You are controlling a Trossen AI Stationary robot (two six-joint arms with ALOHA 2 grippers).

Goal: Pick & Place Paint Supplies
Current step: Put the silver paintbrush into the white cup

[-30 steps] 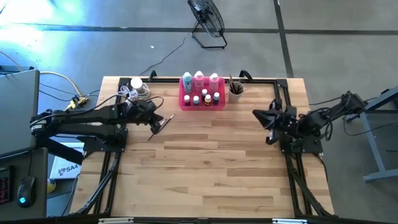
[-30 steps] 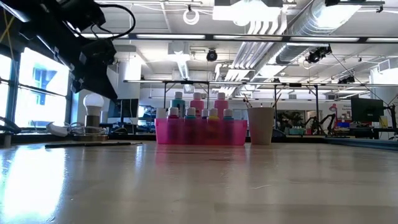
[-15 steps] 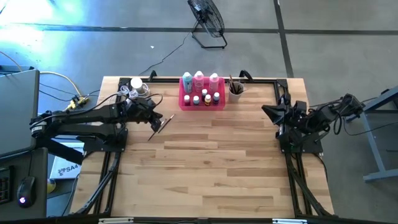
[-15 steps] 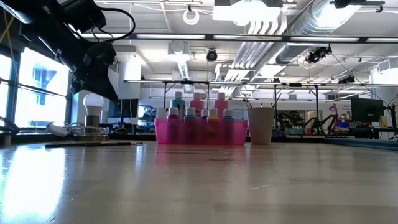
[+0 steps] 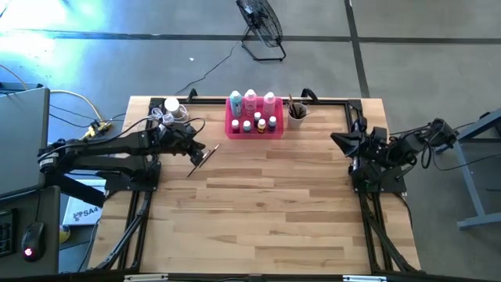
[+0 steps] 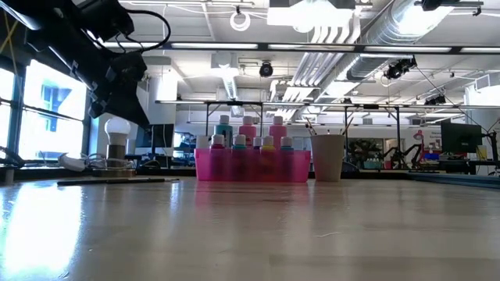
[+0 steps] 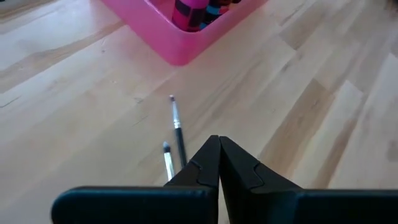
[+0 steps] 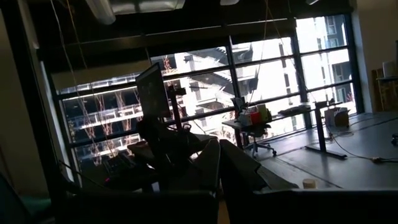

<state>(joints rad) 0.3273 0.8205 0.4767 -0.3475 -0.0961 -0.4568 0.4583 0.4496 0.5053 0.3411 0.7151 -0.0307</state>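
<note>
Left gripper [image 7: 219,146], closed and empty, hovers above two paintbrushes [image 7: 177,127] left of centre; pink tray [image 5: 254,129] of bottles [image 5: 250,99] upper centre; right gripper [image 5: 338,141] closed at right.

The tray [image 5: 254,130] sits at the table's [image 5: 258,211] far edge, with bottles [image 5: 250,99] standing in it. The cup [image 5: 297,117] stands just right of the tray. Two paintbrushes [image 5: 202,159] lie on the table to the tray's front left.

left gripper [image 7: 218,144] closed, held low over table; right gripper [image 5: 338,141] closed, at table's right edge.
</note>
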